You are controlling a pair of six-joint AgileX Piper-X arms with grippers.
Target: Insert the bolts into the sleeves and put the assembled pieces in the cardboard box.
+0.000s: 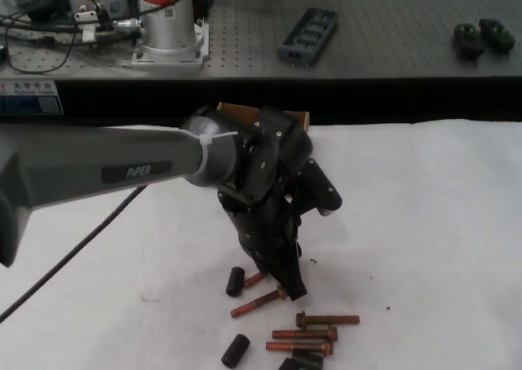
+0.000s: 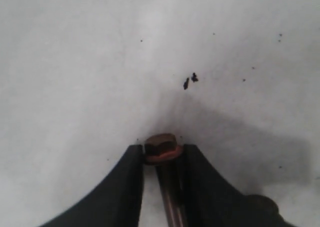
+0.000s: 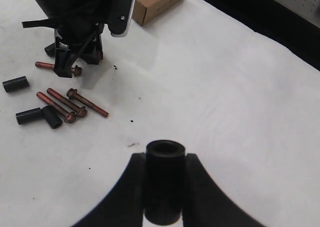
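Bolt (image 2: 161,146) on cloth (image 2: 75,62), L gripper (image 2: 162,152) closed on its shank. Sleeve (image 3: 165,187) clamped in R gripper (image 3: 165,159). 4 bolts (image 3: 75,101) loose nr L gripper; box (image 3: 159,1) beyond.

The left claw (image 2: 163,159) grips a copper-coloured metal bolt (image 2: 161,146) with a hexagonal flanged head. Its two black, curved fingers (image 2: 125,187) press on the bolt from either side, with the head poking out just past the fingertips and the shank running back between them. Below lies the white cloth-covered table (image 2: 75,62), shadowed near the claw. A few tiny dark specks (image 2: 190,80) sit on the cloth beyond the head.
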